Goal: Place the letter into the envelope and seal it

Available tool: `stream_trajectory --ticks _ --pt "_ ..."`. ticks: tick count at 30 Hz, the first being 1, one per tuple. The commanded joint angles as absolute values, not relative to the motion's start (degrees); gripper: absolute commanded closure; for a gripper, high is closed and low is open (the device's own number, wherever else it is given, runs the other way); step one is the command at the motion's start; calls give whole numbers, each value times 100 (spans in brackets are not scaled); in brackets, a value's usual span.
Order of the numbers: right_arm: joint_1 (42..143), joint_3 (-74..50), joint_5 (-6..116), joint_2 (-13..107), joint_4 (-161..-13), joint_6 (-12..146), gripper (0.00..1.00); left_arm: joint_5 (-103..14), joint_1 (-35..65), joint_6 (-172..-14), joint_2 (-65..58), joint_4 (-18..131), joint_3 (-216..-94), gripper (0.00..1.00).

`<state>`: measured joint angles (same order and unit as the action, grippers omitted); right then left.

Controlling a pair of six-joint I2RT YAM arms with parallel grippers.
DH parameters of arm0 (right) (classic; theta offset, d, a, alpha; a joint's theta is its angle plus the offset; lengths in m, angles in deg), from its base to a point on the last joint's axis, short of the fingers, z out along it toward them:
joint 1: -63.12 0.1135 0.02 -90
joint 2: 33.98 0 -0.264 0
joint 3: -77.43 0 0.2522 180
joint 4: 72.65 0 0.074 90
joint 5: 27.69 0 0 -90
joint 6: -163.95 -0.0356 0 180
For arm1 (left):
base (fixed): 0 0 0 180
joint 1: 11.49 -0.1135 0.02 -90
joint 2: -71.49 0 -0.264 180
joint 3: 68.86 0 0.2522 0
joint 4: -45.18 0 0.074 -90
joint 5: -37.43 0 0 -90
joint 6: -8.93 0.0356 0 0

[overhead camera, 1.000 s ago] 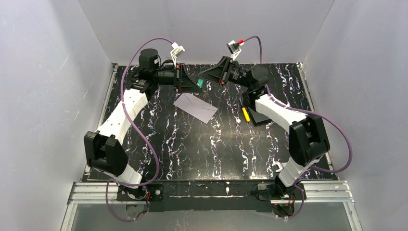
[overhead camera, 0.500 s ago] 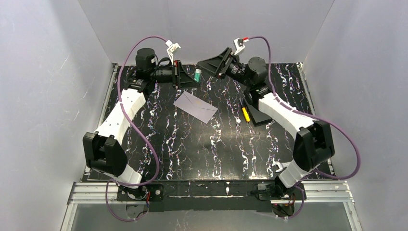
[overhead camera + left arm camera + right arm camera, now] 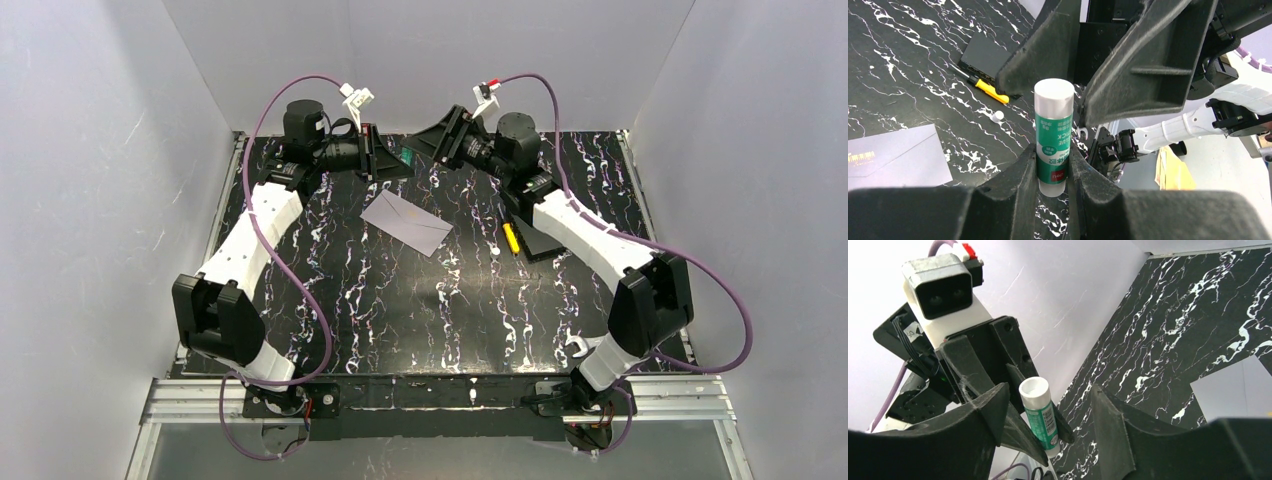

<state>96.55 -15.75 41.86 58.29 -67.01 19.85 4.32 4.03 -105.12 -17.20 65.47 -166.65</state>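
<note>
Your left gripper has its jaws pinching the lower body of a glue stick, held up in the air over the far part of the table. The stick has a white cap end and a green label with white print. From the left wrist view the print is upside down, and you can make out the letters "ICK" and some Chinese characters. A small red patch near the base carries a white logo that looks like "deli", but the rest of the print is too small to read. Your right gripper faces the left one head-on with its jaws spread, one on each side of the white cap. The right wrist view shows a gap between the cap and each jaw. The envelope lies flat on the black, white-veined table, near the middle and just in front of the two grippers, turned at an angle to the table edges. From the left wrist view you can see a crease line running across its face. There is a faint orange mark at the picture's edge that you cannot read. To the right of the envelope a yellow-and-black screwdriver lies just beside a flat black box. A small white round piece sits on the table near the screwdriver.
</note>
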Motion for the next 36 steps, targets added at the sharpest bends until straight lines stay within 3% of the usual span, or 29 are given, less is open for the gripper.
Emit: stream_trajectory --ticks 1,4,6,9,13,15,17,19,23,24,27,28,31,36 --pt "9705 -1906 3840 5915 -6668 2276 35 411 402 -10630 -1445 6471 -16622 100" --pt "9713 -1995 3570 6022 -6681 2379 48 533 406 -10826 -1466 6305 -16586 100" --pt "9714 -2025 3558 6050 -6712 2447 63 639 405 -10909 -1497 6239 -16580 99" --pt "9714 -2105 3449 6106 -6719 2595 80 638 405 -11025 -1509 6232 -16581 88" --pt "9709 -2157 2976 6156 -6592 2930 86 574 391 -11478 -1595 6069 -16653 64" --pt "9705 -2194 2743 6199 -6596 3005 86 587 352 -11822 -1675 5939 -16711 60" --pt "9706 -2220 2579 6219 -6585 3003 84 651 301 -12145 -1757 5601 -16740 57" --pt "9705 -2178 2568 6203 -6543 2982 83 676 275 -12201 -1852 5577 -16778 62" --pt "9705 -2144 2606 6220 -6354 2805 80 692 272 -12228 -1947 5573 -16744 97" --pt "9705 -2150 2628 6238 -6363 2750 75 693 272 -12247 -1962 5570 -16732 100" --pt "9705 -2058 2993 6140 -6440 2750 39 578 268 -12253 -1925 5568 -16676 100" --pt "9700 -1967 3185 6053 -6420 2813 32 485 270 -12252 -1909 5600 -16662 100" --pt "9696 -1667 3713 5710 -6296 3154 23 -155 260 -12246 -1865 5935 -16711 100" --pt "9754 -821 4355 5202 -5680 3485 21 -1973 265 -12596 -1645 6320 -16628 100"
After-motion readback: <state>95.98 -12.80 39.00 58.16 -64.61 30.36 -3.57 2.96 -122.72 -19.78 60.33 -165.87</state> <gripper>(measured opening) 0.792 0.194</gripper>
